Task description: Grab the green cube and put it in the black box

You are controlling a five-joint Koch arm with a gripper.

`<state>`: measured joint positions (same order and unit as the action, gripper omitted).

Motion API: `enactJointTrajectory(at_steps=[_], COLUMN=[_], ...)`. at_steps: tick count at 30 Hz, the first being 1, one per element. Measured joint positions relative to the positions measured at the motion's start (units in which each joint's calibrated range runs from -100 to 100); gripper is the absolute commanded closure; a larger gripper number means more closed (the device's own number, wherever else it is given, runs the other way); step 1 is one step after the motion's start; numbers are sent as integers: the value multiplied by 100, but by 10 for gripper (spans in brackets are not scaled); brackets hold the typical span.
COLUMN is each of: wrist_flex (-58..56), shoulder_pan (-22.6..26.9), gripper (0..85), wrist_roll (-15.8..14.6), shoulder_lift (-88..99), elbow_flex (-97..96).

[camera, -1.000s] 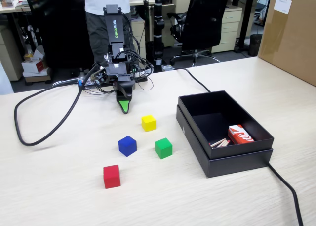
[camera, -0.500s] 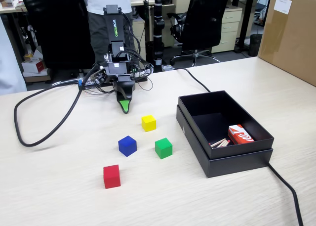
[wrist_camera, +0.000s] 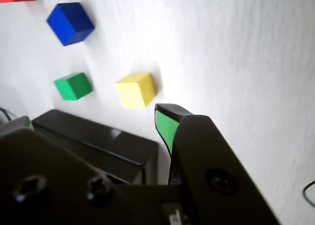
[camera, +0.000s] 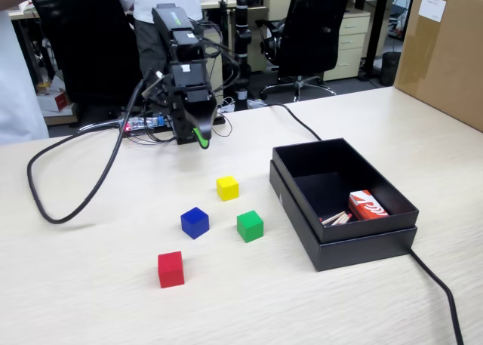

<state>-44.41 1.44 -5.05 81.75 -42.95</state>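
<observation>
gripper (camera: 201, 143) jaw gap not discernible, far | green cube (camera: 250, 226) near blue cube (camera: 195, 222) | risk: grabbing or knocking wrong cube

I can read no text; the small red-and-white carton (camera: 367, 205) far from my fingers bears only blurred marks

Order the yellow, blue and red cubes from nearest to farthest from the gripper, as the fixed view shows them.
Measured from the gripper:
1. Yellow cube, just below the gripper tip and slightly right.
2. Blue cube, lower, left of the green cube.
3. Red cube, lowest and furthest left, toward the table's front.
</observation>
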Motion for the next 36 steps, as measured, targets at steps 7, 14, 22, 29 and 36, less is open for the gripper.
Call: enactJointTrajectory(at_steps=[7,14,22,29,36], wrist_flex=[-418,-496,-519,-519,-519], shoulder_pan=[39,83,190,210,190], gripper=[382,383,384,384,384], wrist_roll=[-20,-20,-20,-20,-15], shoulder_lift=[-3120,-5657,-7586,-8557,-9100], elbow_flex=[2830,4582,5532,5824,5833])
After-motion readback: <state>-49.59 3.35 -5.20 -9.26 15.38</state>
